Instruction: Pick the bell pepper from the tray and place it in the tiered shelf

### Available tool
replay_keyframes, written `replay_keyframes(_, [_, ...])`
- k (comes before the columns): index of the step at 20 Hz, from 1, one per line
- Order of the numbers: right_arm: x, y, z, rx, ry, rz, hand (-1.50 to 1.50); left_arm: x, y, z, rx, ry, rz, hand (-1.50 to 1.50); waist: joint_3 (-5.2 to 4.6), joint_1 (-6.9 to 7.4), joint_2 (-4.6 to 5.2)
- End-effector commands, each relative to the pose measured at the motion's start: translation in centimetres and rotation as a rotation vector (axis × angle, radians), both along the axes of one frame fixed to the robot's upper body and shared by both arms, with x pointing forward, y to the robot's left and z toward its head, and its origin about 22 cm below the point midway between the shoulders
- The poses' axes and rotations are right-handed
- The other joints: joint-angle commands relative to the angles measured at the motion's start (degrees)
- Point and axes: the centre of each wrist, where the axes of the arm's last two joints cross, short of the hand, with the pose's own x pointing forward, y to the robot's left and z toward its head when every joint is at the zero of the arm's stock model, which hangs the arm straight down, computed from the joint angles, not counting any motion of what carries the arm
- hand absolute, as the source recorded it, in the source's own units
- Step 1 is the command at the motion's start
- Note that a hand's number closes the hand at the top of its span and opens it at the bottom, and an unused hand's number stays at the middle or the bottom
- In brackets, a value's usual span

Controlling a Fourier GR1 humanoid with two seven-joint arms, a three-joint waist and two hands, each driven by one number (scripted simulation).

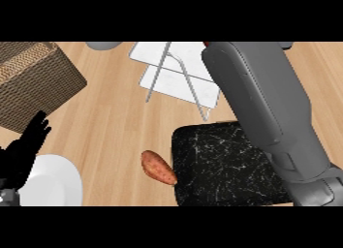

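Observation:
The black marbled tray (217,169) lies at the lower middle with no bell pepper showing on it. The white tiered shelf (176,68) with thin grey rods stands at the top middle. My right forearm (264,106) stretches from the lower right over the tray to the picture's top edge beside the shelf, and its hand is cut off there. A tiny red sliver (205,43) shows at that edge against the forearm; I cannot tell what it is. My left hand (21,150) rests open at the left edge, fingers up.
An orange-brown sweet potato (159,167) lies on the wooden counter against the tray's left side. A white plate (56,186) sits at the lower left, a wicker basket (27,80) at the upper left, and a grey round object (102,45) at the top.

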Motion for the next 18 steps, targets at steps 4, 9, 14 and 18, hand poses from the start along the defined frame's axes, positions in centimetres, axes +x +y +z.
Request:
replay_keyframes(4, [1.1, 0.1, -1.5, 0.061, -0.049, 0.011, -1.50, -1.4, 0.0, 1.0, 0.015, -0.006, -0.006, 0.00, 0.01, 0.74, 0.03])
replay_keyframes(9, [0.4, -1.6, -2.6, 0.195, -0.111, 0.037, -1.50, -0.7, 0.1, 0.5, -0.009, 0.006, -0.010, 0.00, 0.03, -0.02, -0.14])
replay_keyframes(14, [-0.8, -2.6, 1.1, 0.413, -0.145, 0.065, -1.50, -0.5, 0.8, 0.0, 0.007, -0.001, 0.016, 0.00, 0.02, -0.55, -0.24])
replay_keyframes(18, [-2.7, -3.4, 2.3, 0.508, -0.202, 0.100, -1.50, 0.0, 0.7, 0.9, 0.022, -0.020, 0.018, 0.00, 0.03, -0.99, -0.36])
